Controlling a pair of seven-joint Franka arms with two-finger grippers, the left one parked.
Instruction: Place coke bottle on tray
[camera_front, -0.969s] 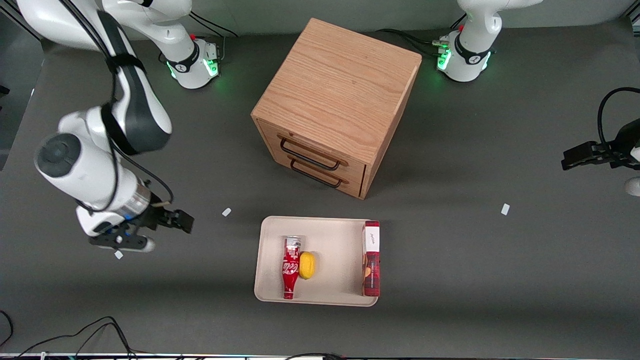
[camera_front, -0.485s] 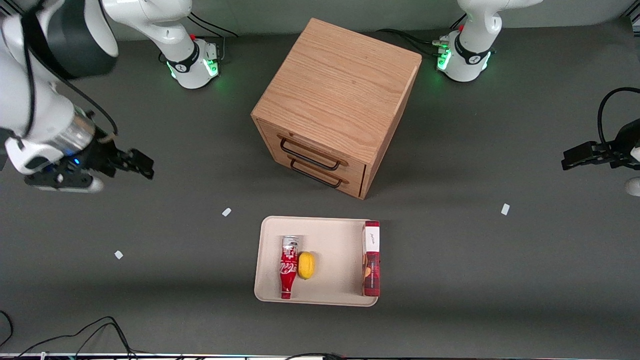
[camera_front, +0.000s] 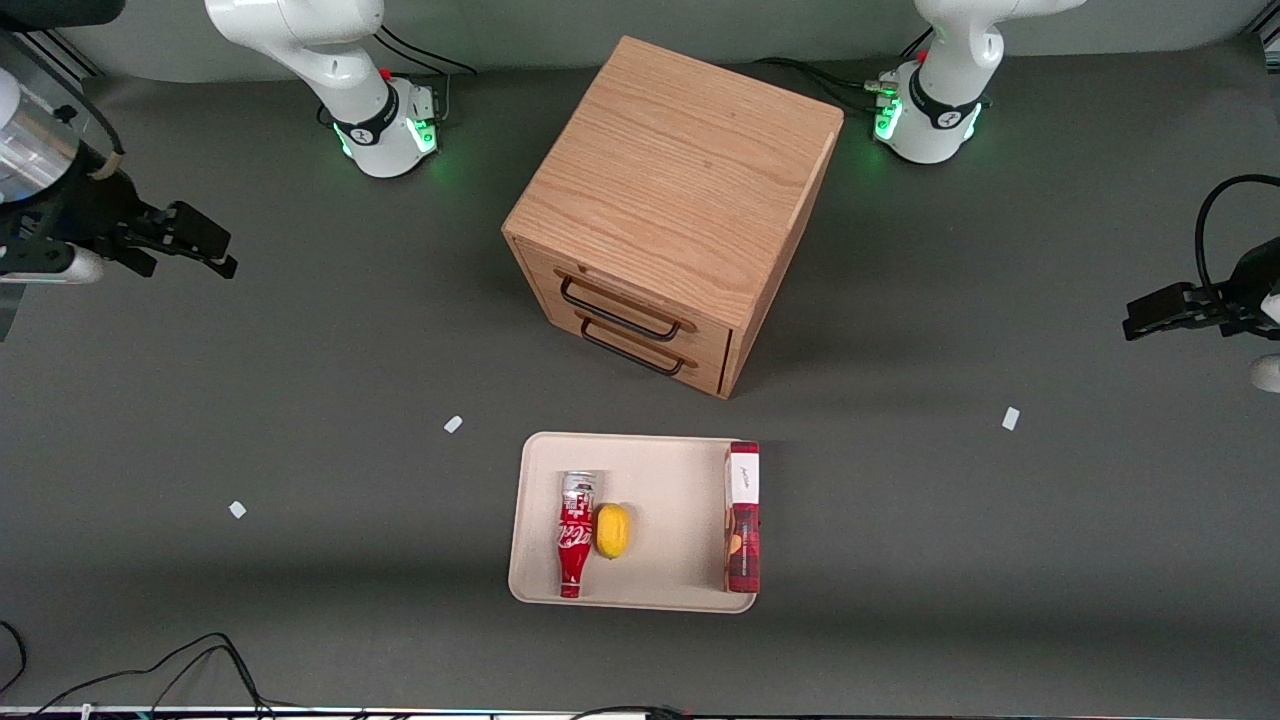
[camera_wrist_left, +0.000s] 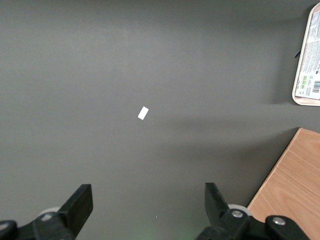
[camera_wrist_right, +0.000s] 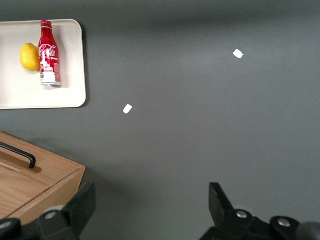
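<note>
One coke bottle (camera_front: 571, 535) on tray (camera_front: 664, 470), hand (camera_front: 205, 246) spread (barcode label (camera_wrist_left: 310, 86) only left-wrist visible)

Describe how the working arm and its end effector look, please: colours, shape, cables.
The working arm has glossy white rounded shells, and its round base has a black band and a green light. A silver metal ring sits at the wrist. The end effector, at the working arm's end of the table, is black and angular, with two flat black fingers and silver screws. Black cables run from the base.
</note>
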